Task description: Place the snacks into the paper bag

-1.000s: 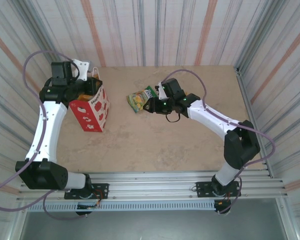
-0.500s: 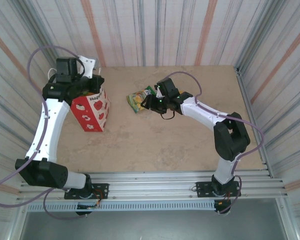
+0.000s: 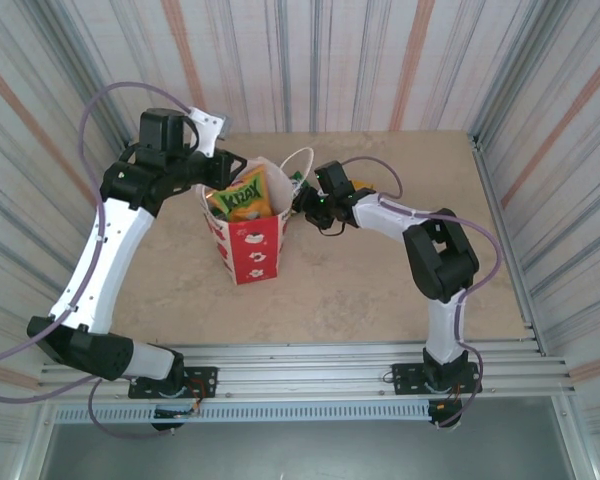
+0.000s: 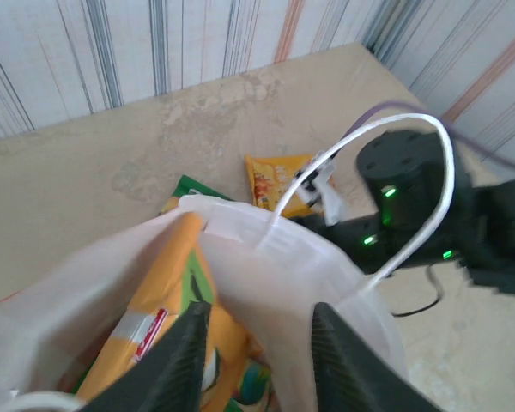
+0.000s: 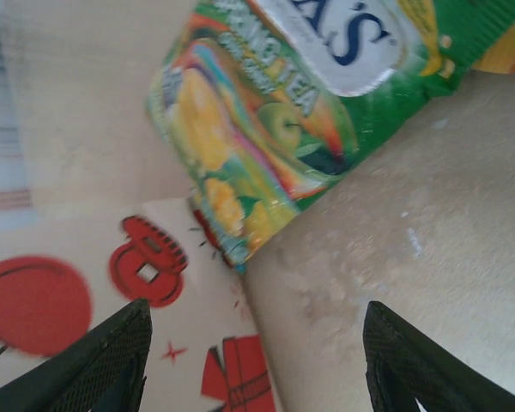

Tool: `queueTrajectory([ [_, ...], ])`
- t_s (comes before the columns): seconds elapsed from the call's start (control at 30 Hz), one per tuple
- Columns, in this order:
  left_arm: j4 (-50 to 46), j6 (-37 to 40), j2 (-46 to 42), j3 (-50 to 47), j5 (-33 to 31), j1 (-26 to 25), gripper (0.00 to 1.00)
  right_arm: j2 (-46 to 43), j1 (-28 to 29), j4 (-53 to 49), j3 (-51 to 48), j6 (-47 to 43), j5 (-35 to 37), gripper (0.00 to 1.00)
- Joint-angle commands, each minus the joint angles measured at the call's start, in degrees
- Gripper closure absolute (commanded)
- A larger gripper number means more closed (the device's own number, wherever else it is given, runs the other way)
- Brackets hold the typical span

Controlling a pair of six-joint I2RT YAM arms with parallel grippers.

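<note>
Surface: beige stone-look table (image 3: 380, 270), striped sheet walls (image 3: 330, 60) on three sides.
Bag: paper bag (image 3: 250, 245) stands upright left of table centre, between the two arms. Mouth open, red lower part, white rim.
Left arm: left gripper (image 4: 259, 313) sits at the bag mouth, jaws part-way open above it with nothing between them.
Right arm: right gripper (image 5: 257, 309) is low over the table on the bag's right side. Jaws wide, nothing between them, pointed at the loose packets.
In bag: orange packet (image 3: 245, 195) stands on end, top edge poking above the rim. Left wrist view shows more coloured foil under it, count unreadable.
On table: green fruit-print packet (image 5: 275, 112) lies flat just beside the bag's red wall. An orange-yellow packet (image 4: 279, 180) lies at its far edge, touching or overlapping, can't tell which.
Progress: my read is late stage. Most snacks look bagged, at least two are out.
Next: right arm likely needs to close on the green one, lift, and clear the rim.
Risk: flat foil on a smooth top is hard to get under, and the packet could slide against the bag wall and nudge the bag.
</note>
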Motion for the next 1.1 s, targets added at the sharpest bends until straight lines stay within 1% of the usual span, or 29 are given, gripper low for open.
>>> queueTrajectory([
  [0.0, 0.12, -1.58, -0.46, 2.46, 0.35, -0.40, 0.58, 2.77, -0.06, 1.43, 2.45, 2.81, 4.39, 0.34],
  [0.17, -0.76, -3.52, -2.89, 2.87, 0.00, -0.40, 0.55, 5.22, -0.25, 3.29, 3.11, 4.94, 9.13, 0.33],
  [0.3, -2.06, -5.42, -5.11, 2.30, 0.32, -0.36, 0.54, 7.74, -0.94, 6.91, 3.60, 7.00, 9.62, 0.34],
  [0.43, -2.52, -7.34, -8.15, -0.45, 0.90, -0.35, 0.54, 10.33, -1.47, 8.93, 5.24, 8.31, 10.48, 0.36],
  [0.6, -3.29, -8.21, -11.67, -3.11, -0.71, -0.36, 0.54, 12.61, -1.89, 9.77, 7.00, 8.45, 12.05, 0.41],
  [0.63, -3.67, -8.30, -12.12, -3.26, -0.94, -0.35, 0.54, 12.97, -2.06, 10.05, 7.31, 10.52, 12.10, 0.42],
  [0.67, -4.00, -8.38, -12.56, -3.41, -1.19, -0.39, 0.54, 13.35, -2.13, 10.37, 7.55, 10.70, 12.05, 0.42],
  [0.8, -5.56, -8.64, -13.63, -3.75, -1.87, -0.39, 0.54, 15.09, -2.42, 11.35, 8.73, 10.89, 12.16, 0.51],
  [1.0, -7.69, -9.34, -15.42, -5.29, -3.46, -0.41, 0.54, 16.22, -2.54, 12.27, 9.88, 9.55, 12.82, 0.75],
  [1.07, -8.36, -9.51, -16.02, -5.84, -3.97, -0.38, 0.54, 15.80, -2.67, 12.32, 9.81, 6.87, 13.46, 0.83],
])
